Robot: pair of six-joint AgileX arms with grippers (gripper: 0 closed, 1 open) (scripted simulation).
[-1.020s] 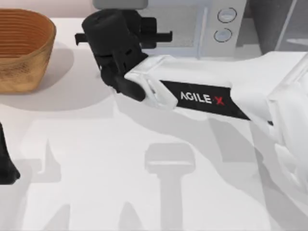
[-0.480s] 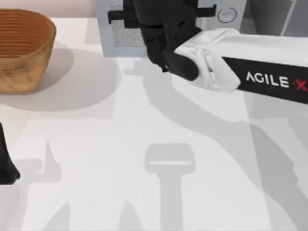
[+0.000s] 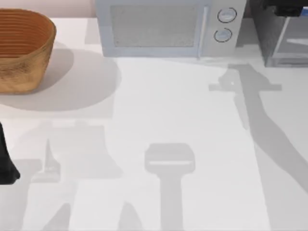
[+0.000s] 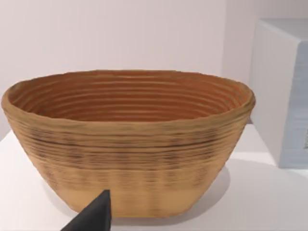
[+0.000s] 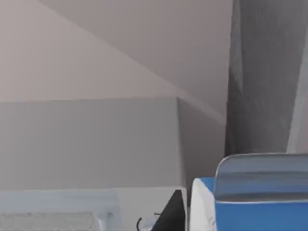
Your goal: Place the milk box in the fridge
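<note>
The milk box (image 5: 260,195), blue with a white side, is close up in the right wrist view, next to a dark finger (image 5: 174,211) of my right gripper. From above, that gripper (image 3: 285,6) is a dark shape at the back right edge, over the top of the fridge (image 3: 281,43). The fridge is a dark grey cabinet with pale frame edges, and its dark wall (image 5: 264,72) rises just behind the carton. My left arm (image 3: 6,163) is parked at the table's left edge, facing the basket.
A woven basket (image 3: 24,48) stands at the back left and looms large in the left wrist view (image 4: 127,144). A light grey microwave (image 3: 163,26) with two dials sits at the back middle, left of the fridge. Arm shadows fall across the white table (image 3: 159,110).
My right arm has swung from the back left, across the front of the microwave, to the back right by the fridge. The left arm has stayed put.
</note>
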